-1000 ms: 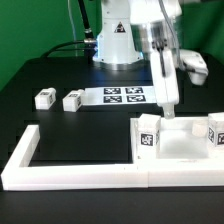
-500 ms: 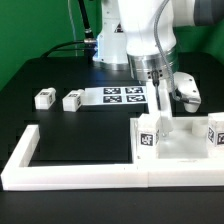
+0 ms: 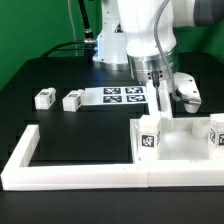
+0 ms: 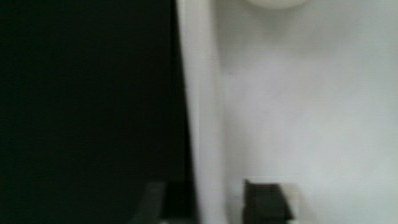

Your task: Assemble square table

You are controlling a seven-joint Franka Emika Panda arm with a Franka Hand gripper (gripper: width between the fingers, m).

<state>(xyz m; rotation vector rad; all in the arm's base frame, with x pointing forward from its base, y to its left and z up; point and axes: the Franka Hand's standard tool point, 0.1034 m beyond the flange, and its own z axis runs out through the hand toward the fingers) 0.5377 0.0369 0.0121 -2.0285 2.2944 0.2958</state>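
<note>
The square table's white slab [image 3: 188, 148] lies against the border wall at the exterior view's right. Two tagged leg blocks stand on it, one at its left corner [image 3: 150, 136] and one at its right [image 3: 217, 131]. Two more leg blocks [image 3: 44, 98] [image 3: 73, 100] lie loose on the black table at the left. My gripper [image 3: 160, 118] has come down on the slab's back edge, just behind the left leg. In the wrist view the gripper [image 4: 210, 192] has a dark finger on each side of the slab's white rim [image 4: 201, 100], closing on it. A round corner hole [image 4: 276, 4] shows at the frame's edge.
The marker board [image 3: 124, 96] lies flat behind the slab, between the loose legs and my arm. The long white L-shaped border wall [image 3: 70, 176] runs along the front and up the left side. The robot base [image 3: 115, 45] stands at the back.
A second ago the gripper stood higher over the slab. It has since lowered onto the slab's back edge. It has hardly moved in the last half second.
</note>
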